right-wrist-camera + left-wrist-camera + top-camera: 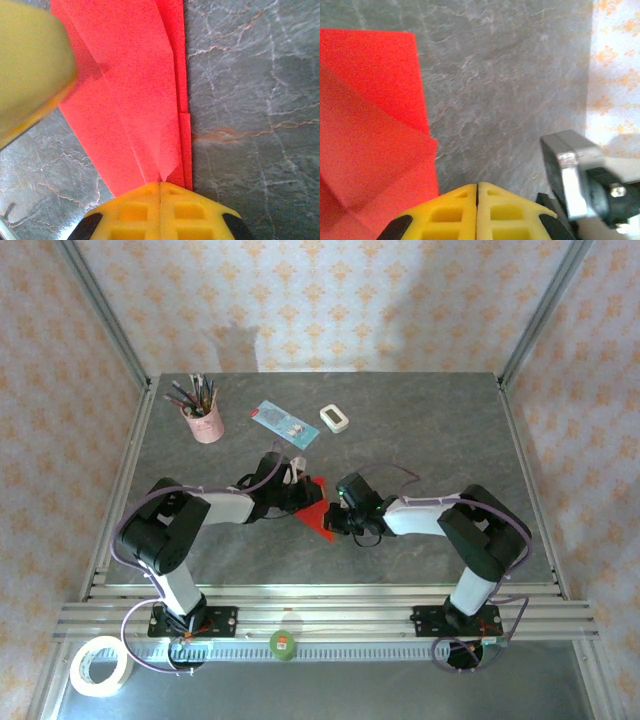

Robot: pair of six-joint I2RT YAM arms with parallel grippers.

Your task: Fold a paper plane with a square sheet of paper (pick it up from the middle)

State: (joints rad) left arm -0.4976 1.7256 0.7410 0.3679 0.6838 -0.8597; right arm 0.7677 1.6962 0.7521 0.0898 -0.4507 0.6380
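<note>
The red paper [316,510] lies on the grey table between my two grippers, folded into a narrow pointed shape with several creases. In the right wrist view the red paper [135,100] narrows to a raised flap whose tip runs into the seam of my right gripper [160,185], which is shut on it. My left gripper [477,187] is shut, with the red paper [370,130] beside it on the left and nothing visible between its fingers. In the top view the left gripper [300,495] and right gripper [345,515] face each other across the paper. The left gripper's blurred yellow finger [30,65] overlaps the paper's upper edge.
At the back of the table stand a pink cup of pens [203,420], a light blue card [285,423] and a small white block [335,418]. A tape roll [100,665] and a green roll [283,643] sit below the front rail.
</note>
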